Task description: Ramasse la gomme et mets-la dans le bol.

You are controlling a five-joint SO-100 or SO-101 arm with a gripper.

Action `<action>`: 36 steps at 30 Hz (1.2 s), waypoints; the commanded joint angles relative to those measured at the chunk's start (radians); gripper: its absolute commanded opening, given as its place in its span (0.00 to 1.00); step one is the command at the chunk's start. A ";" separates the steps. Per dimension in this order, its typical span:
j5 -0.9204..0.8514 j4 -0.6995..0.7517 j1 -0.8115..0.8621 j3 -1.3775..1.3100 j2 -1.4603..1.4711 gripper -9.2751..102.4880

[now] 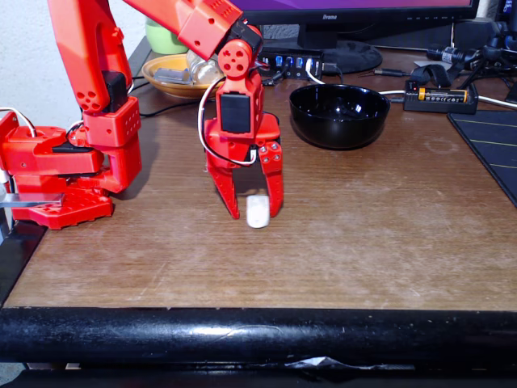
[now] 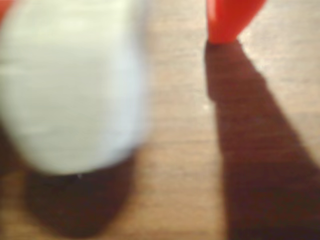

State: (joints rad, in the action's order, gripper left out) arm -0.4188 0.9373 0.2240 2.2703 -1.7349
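One red pincer (image 1: 257, 215), fingers spread, straddles one white eraser (image 1: 258, 211) lying on the brown desk (image 1: 363, 234); not clamped. One black bowl (image 1: 339, 115) sits well apart behind. Wrist view: eraser (image 2: 70, 85) blurred, fingertip (image 2: 230, 20) beside.

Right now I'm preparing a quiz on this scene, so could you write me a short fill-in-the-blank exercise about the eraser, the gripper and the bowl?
1. The eraser is ____ in colour.
2. The gripper stands with its fingertips on either side of the ____.
3. The black bowl holds ____ so far.
4. The eraser lies on the wooden ____.

Missing words: white; eraser; nothing; table.
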 commanded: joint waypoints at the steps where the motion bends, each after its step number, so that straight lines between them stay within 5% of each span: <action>1: -0.003 -0.008 0.011 0.002 -0.008 0.12; 6: 0.008 -0.017 0.011 0.000 -0.014 0.03; 18: 0.063 0.173 -0.046 -0.046 -0.362 0.03; 26: 0.140 0.431 -0.245 -0.189 -0.588 0.03; 36: 0.222 0.532 -0.537 -0.275 -0.785 0.03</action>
State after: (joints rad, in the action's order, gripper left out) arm -0.2316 1.4389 -0.1994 2.1077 -2.4268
